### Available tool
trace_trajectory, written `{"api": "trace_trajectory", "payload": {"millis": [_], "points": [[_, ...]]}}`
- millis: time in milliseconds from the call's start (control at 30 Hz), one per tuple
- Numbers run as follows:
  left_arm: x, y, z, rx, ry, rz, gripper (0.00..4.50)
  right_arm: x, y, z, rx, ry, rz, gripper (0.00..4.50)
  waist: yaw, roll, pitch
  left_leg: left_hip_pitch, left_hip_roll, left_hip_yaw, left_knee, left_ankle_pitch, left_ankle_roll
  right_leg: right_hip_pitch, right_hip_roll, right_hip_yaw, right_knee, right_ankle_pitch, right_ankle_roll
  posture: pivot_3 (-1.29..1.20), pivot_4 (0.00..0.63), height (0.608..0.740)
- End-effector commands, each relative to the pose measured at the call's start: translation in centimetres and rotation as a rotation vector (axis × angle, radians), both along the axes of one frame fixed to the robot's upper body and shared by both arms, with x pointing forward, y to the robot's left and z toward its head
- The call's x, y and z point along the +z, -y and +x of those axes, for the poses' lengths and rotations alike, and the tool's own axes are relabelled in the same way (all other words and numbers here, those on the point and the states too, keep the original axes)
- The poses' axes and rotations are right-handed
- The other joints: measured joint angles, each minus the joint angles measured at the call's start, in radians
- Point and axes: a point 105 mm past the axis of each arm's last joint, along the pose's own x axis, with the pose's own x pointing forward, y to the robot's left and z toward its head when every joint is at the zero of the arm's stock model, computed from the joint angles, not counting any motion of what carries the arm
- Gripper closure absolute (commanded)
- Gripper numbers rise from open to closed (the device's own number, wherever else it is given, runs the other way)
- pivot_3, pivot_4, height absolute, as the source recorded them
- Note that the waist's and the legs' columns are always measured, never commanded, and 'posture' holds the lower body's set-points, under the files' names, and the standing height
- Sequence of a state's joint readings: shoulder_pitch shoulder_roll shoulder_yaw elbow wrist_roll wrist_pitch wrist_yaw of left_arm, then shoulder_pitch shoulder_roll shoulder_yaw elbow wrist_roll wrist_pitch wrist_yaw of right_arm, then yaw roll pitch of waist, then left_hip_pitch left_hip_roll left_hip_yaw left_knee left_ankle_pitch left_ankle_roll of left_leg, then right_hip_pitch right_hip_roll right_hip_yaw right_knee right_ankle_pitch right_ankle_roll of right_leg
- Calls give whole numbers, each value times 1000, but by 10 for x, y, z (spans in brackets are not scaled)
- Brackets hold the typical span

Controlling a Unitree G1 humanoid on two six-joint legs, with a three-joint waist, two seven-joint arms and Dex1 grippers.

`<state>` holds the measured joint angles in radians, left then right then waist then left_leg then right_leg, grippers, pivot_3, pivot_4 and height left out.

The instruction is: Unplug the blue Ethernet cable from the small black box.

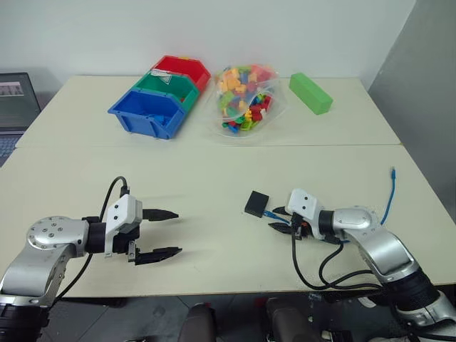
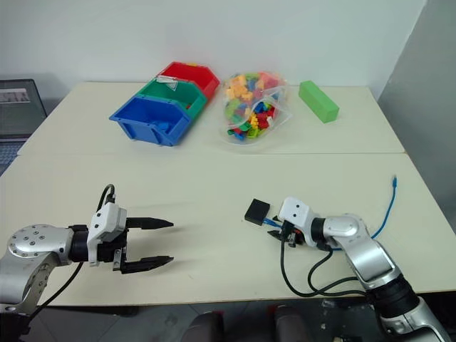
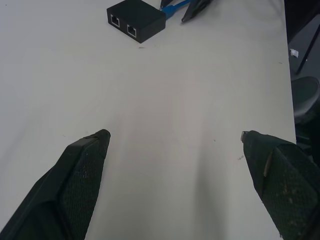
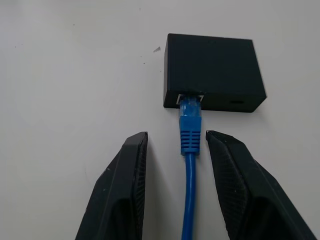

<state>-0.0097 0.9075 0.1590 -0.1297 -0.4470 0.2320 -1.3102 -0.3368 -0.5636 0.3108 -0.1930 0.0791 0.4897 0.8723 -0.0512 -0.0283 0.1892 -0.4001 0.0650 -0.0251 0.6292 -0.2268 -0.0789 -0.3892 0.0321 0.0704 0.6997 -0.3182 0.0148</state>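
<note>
The blue Ethernet cable (image 4: 189, 165) lies on the cream table (image 1: 214, 178), its plug still seated in a port on the side of the small black box (image 4: 212, 70). The box sits flat on the near half of the table, a little right of centre. From the plug the cable runs back between the two fingers of my right pincer (image 4: 176, 145). Those fingers stand a narrow way apart, one on each side of the plug boot, with a gap to the cord on both sides, so nothing is gripped. The fingertips stop just short of the box. In the head views the cable passes under my right wrist and curves out toward the right edge of the table, where its free end (image 1: 392, 172) lies with the other plug.

My left pincer (image 1: 158, 233) is well apart from the box, over the near left part of the table, fingers spread wide and holding nothing, pointing across toward the box. The left wrist view shows two ports on the box's facing side.

Further back: a blue bin (image 1: 149, 114), green bin (image 1: 171, 84) and red bin (image 1: 187, 68) in a row, a clear bag of coloured bricks (image 1: 246, 100), and a green block (image 1: 311, 92). A laptop (image 1: 16, 107) sits at the far left.
</note>
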Motion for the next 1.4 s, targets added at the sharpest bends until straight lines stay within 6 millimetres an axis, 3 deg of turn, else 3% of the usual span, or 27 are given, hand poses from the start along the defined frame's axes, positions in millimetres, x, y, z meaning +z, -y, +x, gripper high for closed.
{"api": "trace_trajectory", "payload": {"millis": [33, 100, 200, 367, 400, 533, 600, 867, 1233, 1400], "points": [[6, 5, -1, -11, 32, -21, 0, -1, -5, 3, 5, 3, -2, 2540, 0, 0, 0, 0, 0, 0, 0, 0, 0, 0, 0, 0, 0, 0, 0, 0, 150, 740], [6, 5, 0, -1, 29, -30, 0, -2, -5, 4, -1, -11, 9, 2540, 0, 0, 0, 0, 0, 0, 0, 0, 0, 0, 0, 0, 0, 0, 0, 0, 150, 740], [5, 5, 1, 23, 8, -56, 0, -1, -5, 9, -29, -14, 19, 3001, -2, 0, 0, 1, 0, 0, 0, 0, 0, 0, 0, 0, 1, 0, 0, 0, 150, 740], [7, 5, 11, 81, -12, -101, 0, 2, -8, 9, -20, -15, 28, 4256, -2, 0, 0, 1, 0, 0, 0, 0, 0, 0, 0, 0, 1, 0, 0, 0, 150, 740], [6, 4, 13, 94, -21, -106, 0, 2, -8, 9, -16, -7, 25, 4343, -2, 0, 0, 0, 0, -1, 0, 0, 0, 0, 0, 0, 1, 0, 0, 0, 150, 740], [8, 11, 29, 190, -124, -227, 0, 24, -13, 10, 89, 204, -59, 4371, -2, 0, 0, 0, 0, 0, 0, 0, 0, 0, 0, -1, 1, 0, 0, 0, 150, 740], [19, 20, 36, 218, -199, -361, 0, 39, -21, 9, 161, 343, -90, 4371, 1, 0, 0, 0, 0, 0, 1, 0, 0, 0, 0, -1, 1, 0, 1, 0, 150, 740], [40, 54, 46, 180, -369, -585, 0, 79, -53, 0, 371, 722, -114, 4371, -2, -1, 0, 0, 0, -1, 1, 0, 0, 0, 0, -1, 2, 1, 1, 0, 150, 740], [56, 73, 47, 93, -401, -639, 0, 90, -67, -13, 476, 827, -86, 4372, 4, -1, 0, 0, -1, -1, 1, 0, 0, 1, 0, -1, 3, 4, -4, 0, 150, 740], [58, 76, 47, 71, -415, -645, 931, 94, -69, -13, 482, 848, -82, 4372, 5, -1, 0, 0, -1, -1, 1, 0, -1, 1, 0, -1, 3, 4, -4, 0, 150, 740]]}}
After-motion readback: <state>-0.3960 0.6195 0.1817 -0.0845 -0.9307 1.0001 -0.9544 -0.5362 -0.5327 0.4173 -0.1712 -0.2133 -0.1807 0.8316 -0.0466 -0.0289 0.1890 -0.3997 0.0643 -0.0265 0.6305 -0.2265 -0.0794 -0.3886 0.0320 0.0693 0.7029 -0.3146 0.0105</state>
